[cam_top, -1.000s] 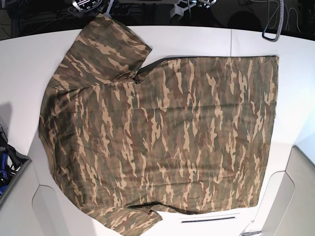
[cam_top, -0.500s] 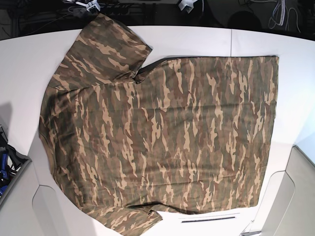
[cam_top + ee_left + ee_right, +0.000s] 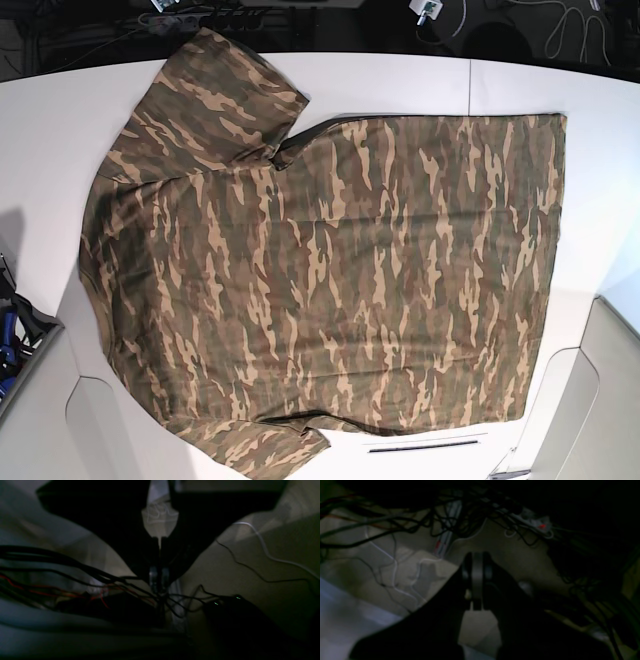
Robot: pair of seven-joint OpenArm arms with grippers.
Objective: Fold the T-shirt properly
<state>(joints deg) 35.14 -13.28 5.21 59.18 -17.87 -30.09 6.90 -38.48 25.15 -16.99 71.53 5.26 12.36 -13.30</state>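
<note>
camouflage t-shirt [image 3: 320, 270] spread on white table [image 3: 590, 250], well apart from both claws [image 3: 159, 580], tips together

this looks like a robotics lab or workshop. a plain white tabletop [image 3: 600, 200] stands before bundles of loose black cables [image 3: 62, 560], with thin red wires [image 3: 42, 592] among them. a metal rail [image 3: 448, 527] and a pale cord [image 3: 395, 572] show in the dim space over a bare, greyish floor [image 3: 480, 625].
</note>
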